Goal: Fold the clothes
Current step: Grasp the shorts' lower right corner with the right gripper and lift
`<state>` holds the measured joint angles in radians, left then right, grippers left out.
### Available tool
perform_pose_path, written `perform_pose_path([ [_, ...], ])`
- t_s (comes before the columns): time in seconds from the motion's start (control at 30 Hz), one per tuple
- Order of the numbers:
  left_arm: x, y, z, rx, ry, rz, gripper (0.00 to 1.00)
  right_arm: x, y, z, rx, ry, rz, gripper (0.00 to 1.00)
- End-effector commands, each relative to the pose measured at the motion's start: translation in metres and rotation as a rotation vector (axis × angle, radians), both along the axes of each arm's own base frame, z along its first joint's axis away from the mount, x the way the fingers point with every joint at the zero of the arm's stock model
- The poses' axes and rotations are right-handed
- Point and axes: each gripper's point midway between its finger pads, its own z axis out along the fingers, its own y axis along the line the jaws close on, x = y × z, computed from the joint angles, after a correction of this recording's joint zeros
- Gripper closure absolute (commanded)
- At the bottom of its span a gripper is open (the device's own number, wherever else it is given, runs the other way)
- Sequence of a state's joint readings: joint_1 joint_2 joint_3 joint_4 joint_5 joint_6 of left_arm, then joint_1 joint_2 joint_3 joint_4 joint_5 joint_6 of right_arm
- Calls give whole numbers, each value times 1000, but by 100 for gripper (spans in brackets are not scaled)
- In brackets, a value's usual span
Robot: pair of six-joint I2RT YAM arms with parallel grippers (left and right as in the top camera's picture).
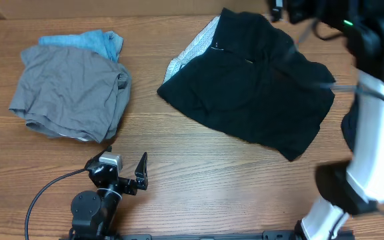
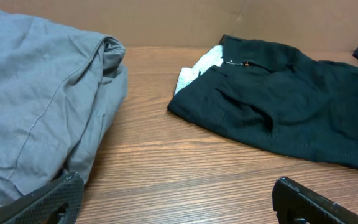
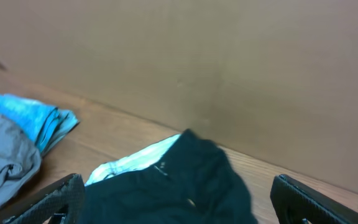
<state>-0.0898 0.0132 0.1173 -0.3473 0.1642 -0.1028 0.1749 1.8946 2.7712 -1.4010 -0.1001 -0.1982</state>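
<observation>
- L gripper (image 1: 124,162): jaws wide open, nothing betw. them. Sits low at near edge, left of centre, tips pointing far, bare table (image 1: 199,173) under it.
- Left wrist cam: its left finger (image 2: 48,199) is just beside the near edge of the grey garment (image 1: 69,90); can't tell if touching.
- R gripper (image 3: 176,185): jaws spread wide, empty. Up at far right, over far part of the black shorts (image 1: 252,87); apart from cloth, as far as its cam shows.
- Black shorts: right of centre, lying rumpled and mostly flat. Pale lining (image 1: 195,50) shows along far-left edge.
- Grey garment: loose heap at left, far half of table, well apart from shorts w/ bare wood betw.
- Blue garment (image 1: 89,41): bunched at far side of the grey one, touching it, partly under.
- Plain brown wall (image 3: 197,74) along far side of table.
</observation>
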Motion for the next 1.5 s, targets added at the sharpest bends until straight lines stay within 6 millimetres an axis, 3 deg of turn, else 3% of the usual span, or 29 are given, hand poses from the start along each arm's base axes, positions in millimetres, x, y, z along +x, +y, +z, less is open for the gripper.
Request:
perform_pose_path([
  [0.0, 0, 1, -4, -9, 5, 8, 0, -24, -37, -5, 30, 49, -117, 2],
  [0.03, 0, 1, -4, -9, 5, 8, 0, -34, -47, -19, 45, 104, -153, 10],
  [0.13, 0, 1, -4, -9, 5, 8, 0, -50, -56, -56, 117, 261, -250, 19],
  [0.17, 0, 1, -4, -9, 5, 8, 0, -54, -58, -75, 146, 340, -288, 35],
  [0.2, 0, 1, -4, -9, 5, 8, 0, -58, -58, -94, 162, 419, -320, 59],
  [0.23, 0, 1, -4, -9, 5, 8, 0, -60, -59, -110, 172, 479, -345, 96],
  [0.43, 0, 1, -4, -9, 5, 8, 0, -75, -56, -235, 219, 845, -494, 96],
  [0.53, 0, 1, -4, -9, 5, 8, 0, -83, -40, -304, 277, 979, -468, 96],
  [0.63, 0, 1, -4, -9, 5, 8, 0, -94, -41, -356, 295, 1039, -530, 96],
  [0.73, 0, 1, -4, -9, 5, 8, 0, -103, -47, -394, 313, 1057, -620, 96],
  [0.87, 0, 1, -4, -9, 5, 8, 0, -115, -69, -425, 260, 1031, -772, 96],
  [1.13, 0, 1, -4, -9, 5, 8, 0, -126, -71, -473, 325, 993, -833, 96],
  [1.23, 0, 1, -4, -9, 5, 8, 0, -134, -70, -480, 324, 1008, -837, 96],
  [1.47, 0, 1, -4, -9, 5, 8, 0, -174, -72, -490, 288, 1141, -916, 96],
])
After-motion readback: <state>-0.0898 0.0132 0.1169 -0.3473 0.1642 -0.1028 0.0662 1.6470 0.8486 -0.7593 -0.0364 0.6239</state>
